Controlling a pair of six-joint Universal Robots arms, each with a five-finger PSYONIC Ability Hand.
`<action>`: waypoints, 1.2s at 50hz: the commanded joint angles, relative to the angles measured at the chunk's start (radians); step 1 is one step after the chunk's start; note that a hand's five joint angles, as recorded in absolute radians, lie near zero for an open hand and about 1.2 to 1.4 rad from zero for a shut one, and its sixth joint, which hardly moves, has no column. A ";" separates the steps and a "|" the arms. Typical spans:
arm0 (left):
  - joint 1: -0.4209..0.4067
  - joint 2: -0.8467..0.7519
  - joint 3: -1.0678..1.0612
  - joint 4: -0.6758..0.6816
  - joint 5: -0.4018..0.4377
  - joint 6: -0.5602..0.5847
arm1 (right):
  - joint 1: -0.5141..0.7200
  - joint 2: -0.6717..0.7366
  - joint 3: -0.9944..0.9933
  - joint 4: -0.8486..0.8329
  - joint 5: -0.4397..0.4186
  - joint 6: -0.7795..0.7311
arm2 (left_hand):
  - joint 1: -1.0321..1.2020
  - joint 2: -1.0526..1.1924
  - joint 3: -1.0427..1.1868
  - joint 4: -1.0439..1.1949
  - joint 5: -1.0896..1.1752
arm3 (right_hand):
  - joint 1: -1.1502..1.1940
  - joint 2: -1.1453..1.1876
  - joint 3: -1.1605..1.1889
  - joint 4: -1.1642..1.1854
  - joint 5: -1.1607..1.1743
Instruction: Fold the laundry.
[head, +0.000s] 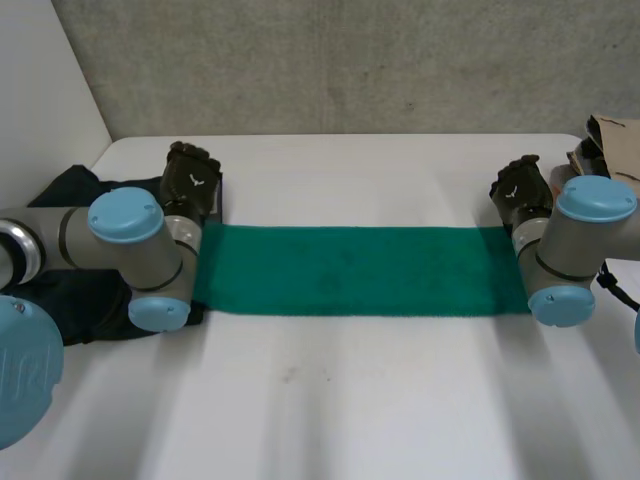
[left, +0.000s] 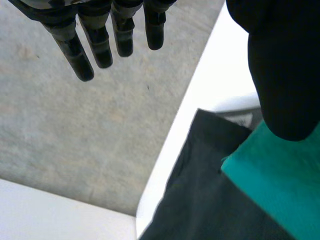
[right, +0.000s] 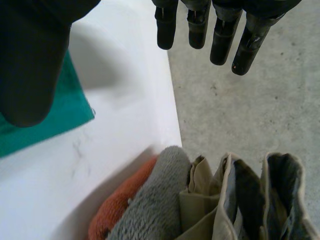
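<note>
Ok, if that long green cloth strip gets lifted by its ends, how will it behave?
Probably floppy: the long green cloth strip lies flat on the white table, so its middle would likely sag. Its surface looks fuzzy, so it should grip rather than slip. Being thin, it is likely light.

White table (head: 330, 400); grey concrete wall (head: 350, 60) behind; white panel (head: 40, 90) left.
</note>
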 joint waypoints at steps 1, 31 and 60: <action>-0.029 0.128 -0.131 0.054 -0.002 -0.009 | 0.014 -0.199 0.148 0.001 -0.012 0.194 | -0.022 -0.056 -0.059 -0.050 -0.061 | -0.025 -0.047 -0.039 -0.057 -0.067; -0.054 0.512 -0.585 0.054 0.061 -0.342 | -0.232 -0.477 0.551 0.256 -0.295 0.536 | -0.022 -0.056 -0.059 -0.050 -0.061 | 0.273 0.251 0.259 0.240 0.231; -0.052 0.525 -0.613 0.054 0.061 -0.342 | -0.397 -0.440 0.561 0.208 -0.276 0.369 | -0.022 -0.056 -0.059 -0.050 -0.061 | 1.197 1.175 1.183 1.164 1.154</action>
